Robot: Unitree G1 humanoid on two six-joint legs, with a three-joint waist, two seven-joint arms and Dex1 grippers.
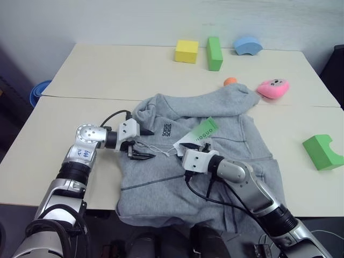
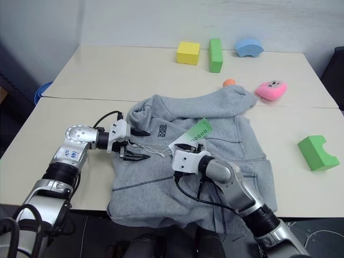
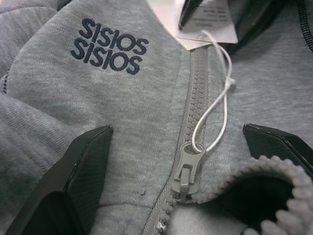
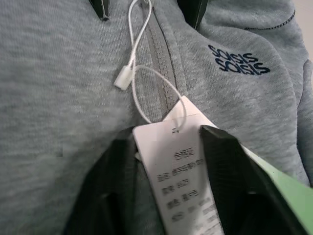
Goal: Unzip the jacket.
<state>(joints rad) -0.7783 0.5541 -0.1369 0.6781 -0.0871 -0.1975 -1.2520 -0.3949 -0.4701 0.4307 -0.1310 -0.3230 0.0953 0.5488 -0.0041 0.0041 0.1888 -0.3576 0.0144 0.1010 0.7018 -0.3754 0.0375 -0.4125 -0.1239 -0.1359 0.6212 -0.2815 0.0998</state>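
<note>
A light grey jacket [image 1: 204, 161] lies spread at the lower centre of the frame, draped over the near edge of a pale desk [image 1: 107, 75]. The left hand [image 1: 141, 144] spreads wide around the zipper pull [image 3: 185, 169], gripping nothing. The right hand [image 1: 189, 150] straddles the hang tag [image 4: 181, 176]; whether it grips is unclear. Foam blocks [image 1: 214, 52] line the frame's top before a white wall [image 1: 161, 19].

Even bright light, soft shadows, wrist foreground blurred
</note>
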